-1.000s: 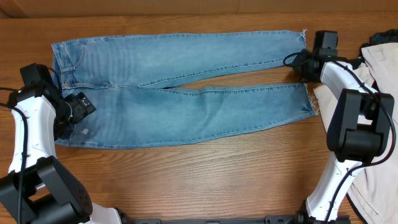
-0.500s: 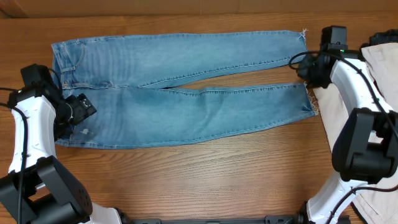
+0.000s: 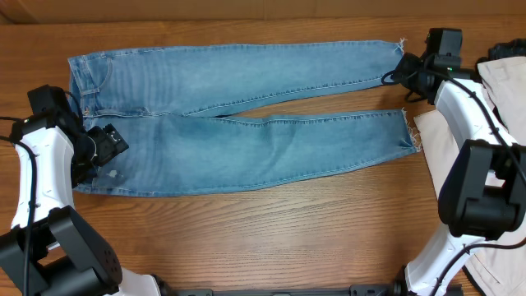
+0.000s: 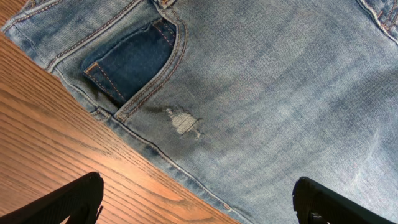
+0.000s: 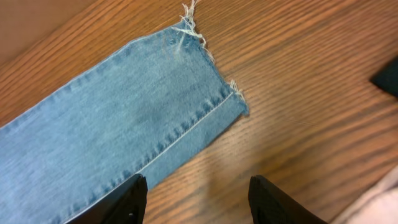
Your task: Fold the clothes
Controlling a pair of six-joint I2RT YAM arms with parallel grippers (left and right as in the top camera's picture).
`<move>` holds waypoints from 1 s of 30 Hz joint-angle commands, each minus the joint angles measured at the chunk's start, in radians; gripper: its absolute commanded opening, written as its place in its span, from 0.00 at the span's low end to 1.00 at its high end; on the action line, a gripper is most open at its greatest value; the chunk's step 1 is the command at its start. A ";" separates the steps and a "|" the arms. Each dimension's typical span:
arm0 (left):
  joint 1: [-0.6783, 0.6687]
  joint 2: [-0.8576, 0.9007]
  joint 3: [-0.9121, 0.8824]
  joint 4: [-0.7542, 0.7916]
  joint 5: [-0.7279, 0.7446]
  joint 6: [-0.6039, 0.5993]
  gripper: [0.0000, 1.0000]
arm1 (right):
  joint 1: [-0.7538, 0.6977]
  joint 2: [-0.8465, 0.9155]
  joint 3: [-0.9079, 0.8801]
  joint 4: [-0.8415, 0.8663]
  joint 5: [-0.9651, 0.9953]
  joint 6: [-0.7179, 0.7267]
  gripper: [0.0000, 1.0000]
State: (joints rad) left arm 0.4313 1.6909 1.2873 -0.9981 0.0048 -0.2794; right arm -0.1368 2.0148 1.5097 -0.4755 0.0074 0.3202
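Observation:
The light blue jeans (image 3: 238,115) lie flat on the wooden table, waist at the left, both legs stretched right to frayed hems. My left gripper (image 3: 105,146) is open over the waist's near edge; the left wrist view shows a pocket and a small worn patch (image 4: 183,121) with the open fingers (image 4: 199,202) straddling the side seam. My right gripper (image 3: 408,72) is open beside the far leg's hem; the right wrist view shows that frayed hem (image 5: 205,81) just ahead of the open fingers (image 5: 199,199), above bare wood.
A cream-beige garment (image 3: 493,164) lies at the right edge under my right arm. Its corner shows in the right wrist view (image 5: 379,202), as does a dark object at the right edge (image 5: 388,78). Bare wood runs along the table's front.
My right gripper has moved up and slightly right, from between the two hems to beside the far leg's hem. The left arm and the jeans have not moved.

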 commanded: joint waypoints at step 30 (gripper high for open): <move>-0.007 0.003 0.000 0.014 0.014 0.019 1.00 | -0.008 0.237 0.003 0.058 -0.053 0.028 0.04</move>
State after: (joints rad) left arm 0.4316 1.6909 1.2873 -0.9833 0.0143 -0.2790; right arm -0.1379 2.2467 1.5253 -0.2932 -0.0422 0.3435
